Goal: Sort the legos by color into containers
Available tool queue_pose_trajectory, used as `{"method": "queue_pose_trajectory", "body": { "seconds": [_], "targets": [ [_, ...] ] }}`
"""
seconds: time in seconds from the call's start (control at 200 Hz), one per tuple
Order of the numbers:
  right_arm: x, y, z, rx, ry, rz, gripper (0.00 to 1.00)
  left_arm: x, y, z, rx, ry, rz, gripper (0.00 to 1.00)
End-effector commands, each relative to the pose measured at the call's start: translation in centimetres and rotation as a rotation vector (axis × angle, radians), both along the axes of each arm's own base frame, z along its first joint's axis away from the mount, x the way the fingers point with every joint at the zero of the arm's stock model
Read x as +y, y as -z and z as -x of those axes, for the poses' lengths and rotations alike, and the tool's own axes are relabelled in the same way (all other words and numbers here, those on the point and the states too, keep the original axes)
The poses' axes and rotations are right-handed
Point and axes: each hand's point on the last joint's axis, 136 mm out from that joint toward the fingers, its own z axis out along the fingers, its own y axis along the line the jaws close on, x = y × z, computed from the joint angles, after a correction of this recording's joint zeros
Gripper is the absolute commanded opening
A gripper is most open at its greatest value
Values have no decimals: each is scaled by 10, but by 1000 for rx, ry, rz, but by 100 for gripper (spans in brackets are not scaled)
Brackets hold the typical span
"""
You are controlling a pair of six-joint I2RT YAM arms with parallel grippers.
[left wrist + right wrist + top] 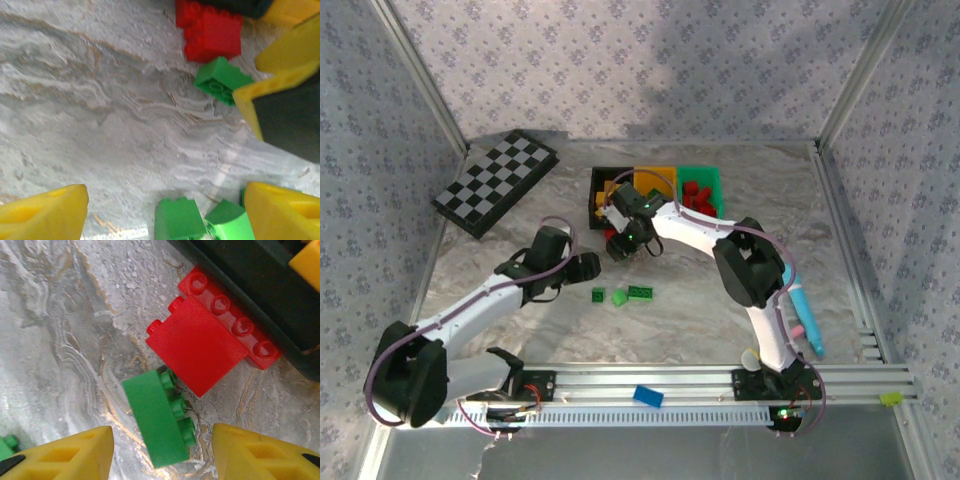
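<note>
Nearest the bases: a lone blue brick [648, 396] lies on the rail. It is not part of the sort.

Mid-table: three green legos [619, 297] lie loose in a short row on the table [520, 330], unsorted. The left gripper [166, 190] hangs just beside them with jaws wide and nothing between them. Two of those greens sit at the lower edge of its wrist view.

Farther out: the right gripper [161, 432] hovers low over a green lego [159, 422] lying on its side, studs toward a red lego [197, 352]. Its fingers [65, 455] stand partly apart with a gap on each side of the green piece, so there is no contact and nothing is held. Green and red lie just beside each other, possibly touching at one corner. The red one sits close against the front wall of the black container [250, 285].

Far end: the yellow-orange container [658, 176] and the green container [703, 176] continue the row. Red pieces lie in the green one. A checkered board [495, 183] lies far left.

Step in hand (judgement): the right arm is picking the green lego and is at the approach stage.

Next move calls for:
- a straight descent;
- closing on the studded top and the hollow underside without nudging the red neighbour;
- a lift clear of the black wall.

The destination bin for green cannot be told from here.
</note>
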Motion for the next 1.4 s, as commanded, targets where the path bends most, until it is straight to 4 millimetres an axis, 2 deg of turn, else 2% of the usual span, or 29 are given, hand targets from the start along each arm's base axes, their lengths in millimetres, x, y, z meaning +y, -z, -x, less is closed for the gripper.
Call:
{"method": "queue_pose_trajectory", "body": {
  "seconds": [0.0, 0.1, 0.215, 0.355, 0.44, 0.59, 0.72, 0.82, 0.975, 1.094, 1.154, 1.224, 1.394],
  "targets": [
    [6, 0, 2, 11, -32, 2, 55, 0, 2, 18, 45, 0, 9, 81],
    [5, 10, 2, 27, -23, 14, 53, -1, 1, 24, 49, -6, 32, 81],
    [4, 14, 1, 31, -12, 13, 40, 1, 3, 29, 53, -11, 31, 81],
    [5, 9, 0, 32, -12, -4, 25, 4, 5, 30, 51, -19, 19, 81],
    [5, 1, 2, 28, -14, -16, 23, 4, 6, 30, 52, -19, 20, 81],
    [-6, -31, 9, -1, -8, -57, 24, 1, 11, 32, 68, -4, 21, 80],
    [-23, -70, -8, -51, 65, -156, 24, -7, 16, 36, 88, 24, 46, 78],
    [-44, -85, -31, -91, 146, -175, 24, -13, 19, 40, 110, 48, 43, 77],
    [-74, -85, -78, -140, 304, -178, 24, -20, 23, 45, 139, 86, 6, 76],
    [-74, -79, -107, -139, 377, -198, 25, -25, 29, 45, 164, 96, 2, 75],
    [-74, -74, -120, -154, 391, -177, 32, -26, 30, 43, 173, 94, -10, 74],
    [-73, -68, -126, -148, 391, -158, 48, -27, 29, 41, 176, 95, -27, 74],
    [-77, -67, -114, -143, 387, -135, 54, -33, 30, 36, 175, 106, -46, 75]
  ]
}}
